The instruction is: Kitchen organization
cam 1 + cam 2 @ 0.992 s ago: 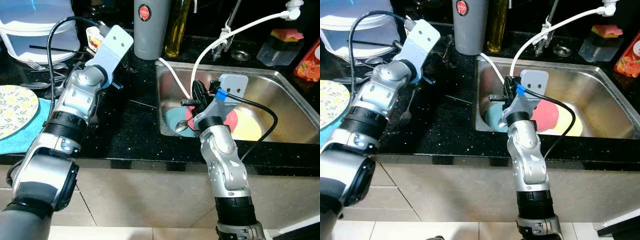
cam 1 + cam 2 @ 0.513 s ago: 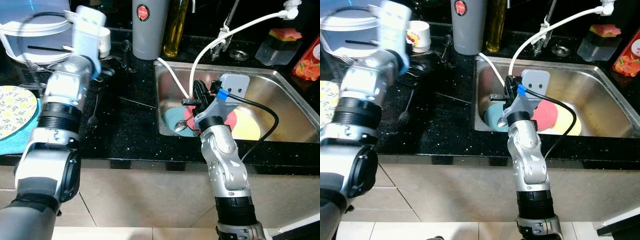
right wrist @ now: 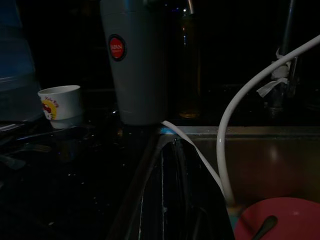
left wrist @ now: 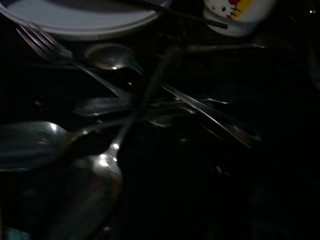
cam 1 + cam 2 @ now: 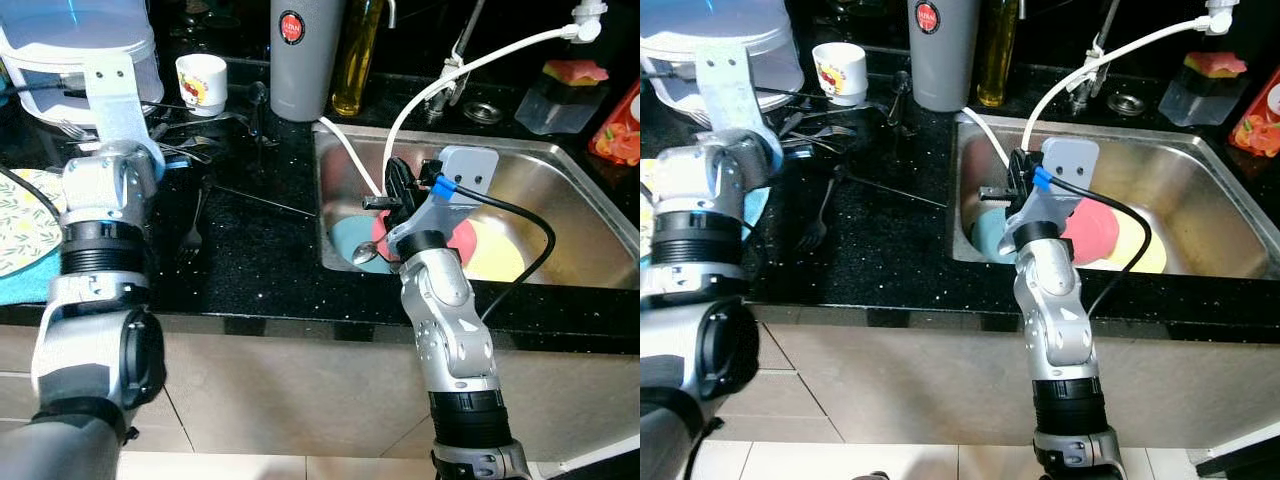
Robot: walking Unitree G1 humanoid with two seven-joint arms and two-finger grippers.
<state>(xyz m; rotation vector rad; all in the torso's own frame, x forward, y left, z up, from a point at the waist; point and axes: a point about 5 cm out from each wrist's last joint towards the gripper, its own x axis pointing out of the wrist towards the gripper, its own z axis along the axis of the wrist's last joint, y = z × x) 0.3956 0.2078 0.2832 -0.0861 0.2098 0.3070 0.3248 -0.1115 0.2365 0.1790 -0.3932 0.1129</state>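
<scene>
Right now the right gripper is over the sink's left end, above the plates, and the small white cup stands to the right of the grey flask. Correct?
Not quite. The white cup stands to the left of the grey flask, as the left eye view shows. The rest holds: the right gripper is over the left end of the sink, above the plates.

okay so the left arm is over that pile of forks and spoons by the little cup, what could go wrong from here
1. The cutlery pile is crossed and overlapping, so lifting one piece may drag or flick others across the counter.
2. The small white cup stands just behind the pile; a swing of the left arm could tip it.
3. The right gripper sits at the sink edge beside the white hose; moving it could snag the hose.
</scene>
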